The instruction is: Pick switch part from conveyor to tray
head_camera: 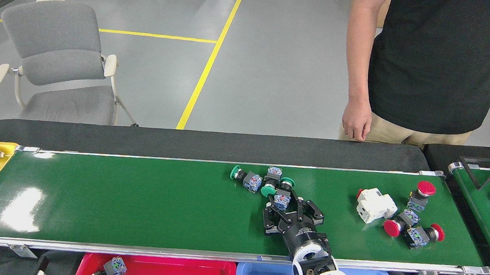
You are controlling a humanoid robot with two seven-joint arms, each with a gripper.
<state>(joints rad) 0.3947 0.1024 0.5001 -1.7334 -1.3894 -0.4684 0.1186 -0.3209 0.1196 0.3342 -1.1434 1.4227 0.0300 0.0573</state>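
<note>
Now the right tool (290, 209) stands spread on the conveyor (133, 198), jaws around a green-capped switch part (276, 194) just beyond it, toward the far rail. The red tray (180, 273) waits below the near edge, leftward.

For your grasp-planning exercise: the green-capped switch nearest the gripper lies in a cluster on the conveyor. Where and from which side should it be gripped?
Probably grip the switch across its blocky contact body, not its round green cap. Descend from above at the near, open side, where the right gripper hovers; the other switches crowd its far side.
</note>
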